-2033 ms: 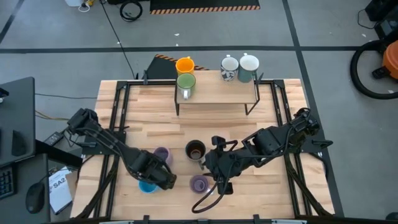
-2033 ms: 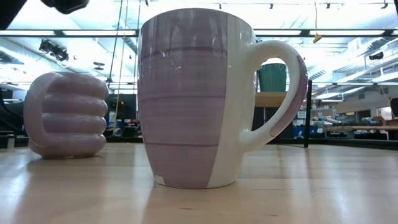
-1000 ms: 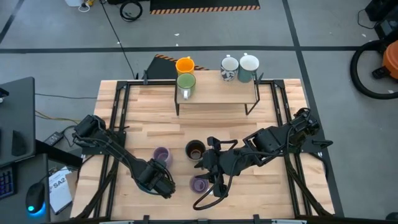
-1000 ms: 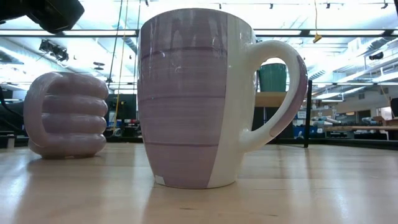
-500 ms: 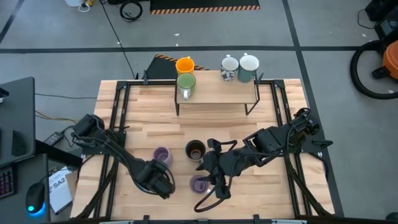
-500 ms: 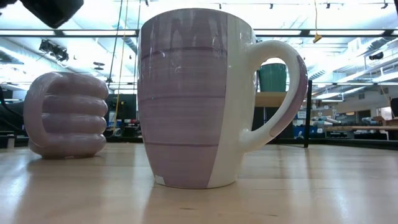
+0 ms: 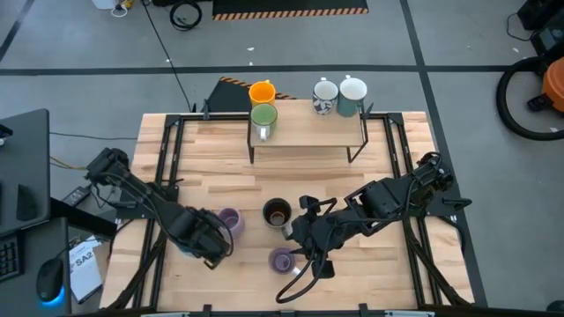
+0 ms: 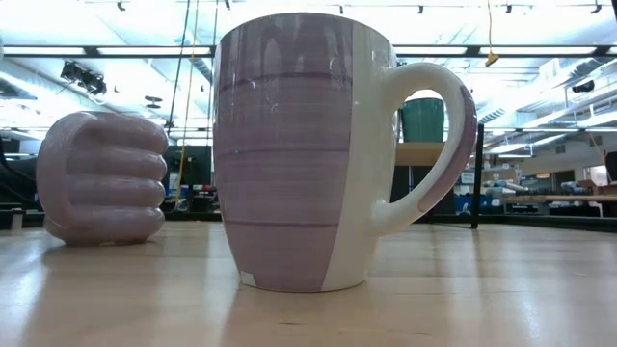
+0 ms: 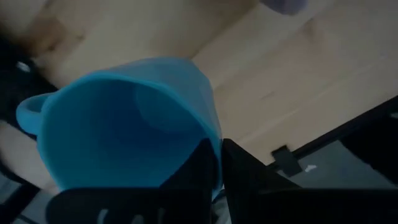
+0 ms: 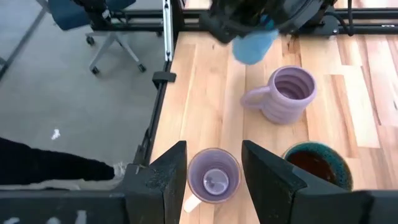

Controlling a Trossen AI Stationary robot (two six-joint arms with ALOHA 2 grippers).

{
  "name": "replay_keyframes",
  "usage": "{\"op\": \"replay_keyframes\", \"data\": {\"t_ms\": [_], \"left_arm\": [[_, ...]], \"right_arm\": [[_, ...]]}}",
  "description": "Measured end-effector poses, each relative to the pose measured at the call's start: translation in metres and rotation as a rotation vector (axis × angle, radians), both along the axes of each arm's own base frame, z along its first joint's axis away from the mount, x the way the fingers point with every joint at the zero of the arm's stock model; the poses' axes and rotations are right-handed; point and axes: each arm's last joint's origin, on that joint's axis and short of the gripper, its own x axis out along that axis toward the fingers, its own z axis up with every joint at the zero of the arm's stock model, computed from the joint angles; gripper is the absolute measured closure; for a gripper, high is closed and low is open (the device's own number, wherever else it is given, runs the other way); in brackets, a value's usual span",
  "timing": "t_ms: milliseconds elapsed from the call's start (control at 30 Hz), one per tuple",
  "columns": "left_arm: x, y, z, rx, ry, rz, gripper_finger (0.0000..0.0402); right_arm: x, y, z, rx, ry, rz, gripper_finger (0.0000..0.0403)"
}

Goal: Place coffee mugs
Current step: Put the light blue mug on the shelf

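My left gripper (image 7: 208, 243) is shut on the blue mug (image 10: 255, 43) and hangs over the table's near left part, beside the ribbed lilac mug (image 7: 229, 218). My right gripper (image 10: 214, 145) is open above the smooth lilac mug (image 10: 213, 176), with both fingers off to its far right side as seen from above. That mug (image 8: 299, 154) stands upright on its base with no finger near it in the low view. A dark brown mug (image 7: 277, 212) stands mid-table. Orange (image 7: 262, 92), green (image 7: 263, 116), patterned white and teal mugs (image 7: 325, 95) (image 7: 352, 92) stand on the rack. My left gripper pinches the blue mug's rim wall (image 9: 216, 152), one finger inside the mug and one outside, on the side away from the handle (image 9: 26, 115). The fingers come from above. The mug hangs tilted below them, clear of the table.
A low wooden rack (image 7: 308, 132) stands at the table's far edge. Black frame rails (image 7: 163, 176) run along both table sides. A monitor (image 7: 22, 167) and a mouse stand left of the table, and an office chair (image 10: 87, 18) stands on the floor off the table's near left corner.
My left gripper has risen out of the low view's top corner and gone toward the table's left and far edges, taking the blue mug up off the table with it. The lilac mugs have stayed where they were.
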Motion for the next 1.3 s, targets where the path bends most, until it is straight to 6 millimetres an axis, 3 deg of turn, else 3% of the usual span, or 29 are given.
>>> {"op": "replay_keyframes", "data": {"t_ms": [267,533,1000,1300], "left_arm": [[-0.006,0.030,0.018,0.037,-0.060,-0.104,0.0379],[-0.008,0.073,0.028,0.102,-0.042,-0.215,0.0379],[0.002,0.138,0.034,0.216,-0.085,-0.468,0.0379],[0.024,0.150,0.037,0.262,-0.310,-0.657,0.0379]], "right_arm": [[-0.017,-0.010,0.002,-0.062,0.092,0.011,0.0243],[-0.035,-0.027,0.015,-0.151,0.083,-0.040,0.0245],[-0.014,-0.089,0.016,-0.122,0.120,-0.188,0.0245],[-0.017,-0.124,0.014,-0.141,0.211,-0.291,0.0245]]}}
